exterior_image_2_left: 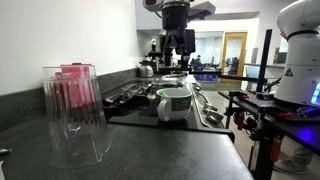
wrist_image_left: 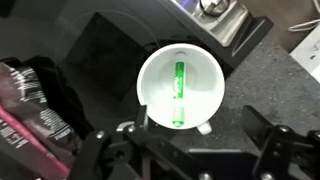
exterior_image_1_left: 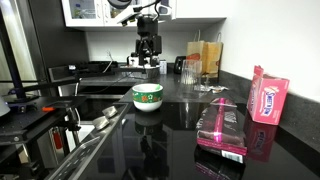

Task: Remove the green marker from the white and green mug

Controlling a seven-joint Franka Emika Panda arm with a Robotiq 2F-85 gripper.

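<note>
The white and green mug [exterior_image_1_left: 148,96] stands on the dark countertop; it also shows in an exterior view [exterior_image_2_left: 174,103]. From above in the wrist view, the mug [wrist_image_left: 205,75] is a white bowl with the green marker [wrist_image_left: 180,92] lying inside it, pointing away from the camera. My gripper [exterior_image_1_left: 148,58] hangs well above the mug, fingers spread and empty; it also shows in an exterior view [exterior_image_2_left: 176,55]. In the wrist view the gripper [wrist_image_left: 190,150] fingers sit at the lower edge, apart, below the mug.
A pink package [exterior_image_1_left: 268,98] and a dark bag with a pink stripe lie on the counter. An upturned clear glass [exterior_image_2_left: 72,115] stands close to the camera. Tan paper bags sit at the back.
</note>
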